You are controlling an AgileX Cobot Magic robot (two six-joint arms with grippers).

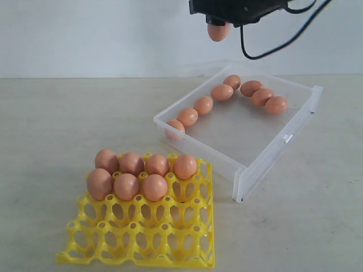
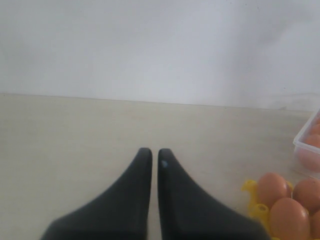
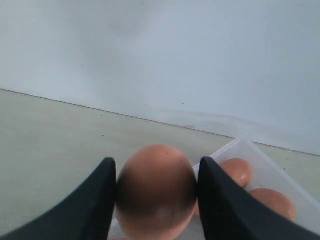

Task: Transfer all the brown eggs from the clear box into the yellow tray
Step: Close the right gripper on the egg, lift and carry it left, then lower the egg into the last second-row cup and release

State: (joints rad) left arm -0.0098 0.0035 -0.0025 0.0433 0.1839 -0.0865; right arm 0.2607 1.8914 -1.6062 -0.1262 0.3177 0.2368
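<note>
High above the clear box, my right gripper is shut on one brown egg; in the right wrist view that egg fills the gap between the black fingers. Several brown eggs lie along the box's far walls. The yellow tray stands at the front left with several eggs in its two far rows. My left gripper hovers shut over bare table, holding nothing, with the tray corner off to one side. It does not show in the exterior view.
A pale wall rises behind the beige tabletop. A black cable loops down from the right arm above the box. The tray's two near rows of cups stand open.
</note>
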